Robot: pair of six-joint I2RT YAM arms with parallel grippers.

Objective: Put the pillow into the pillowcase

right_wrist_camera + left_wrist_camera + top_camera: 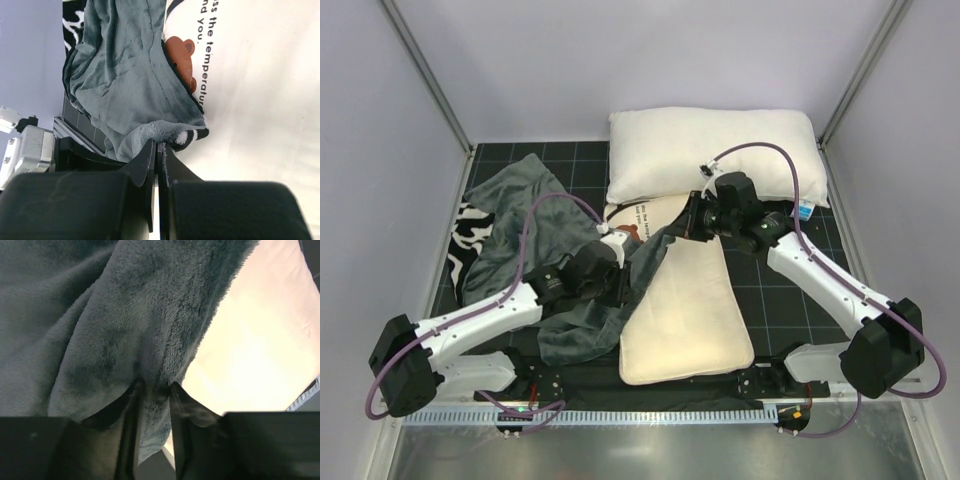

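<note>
Grey pillowcase (pixel 125 330) pinched by left end effector (pixel 155 388), right end effector (pixel 157 145).

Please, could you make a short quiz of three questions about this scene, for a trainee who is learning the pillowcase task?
1. Short answer: what picture is printed on the pillow near its far end?
2. Multiple choice: the right gripper pinches
A. an edge of the pillowcase
B. the pillow
C. nothing
3. True or false: the left gripper hangs open above the pillow and touches nothing.

Key
1. A brown bear face.
2. A.
3. False: its fingers close on a fold of the pillowcase.
</note>
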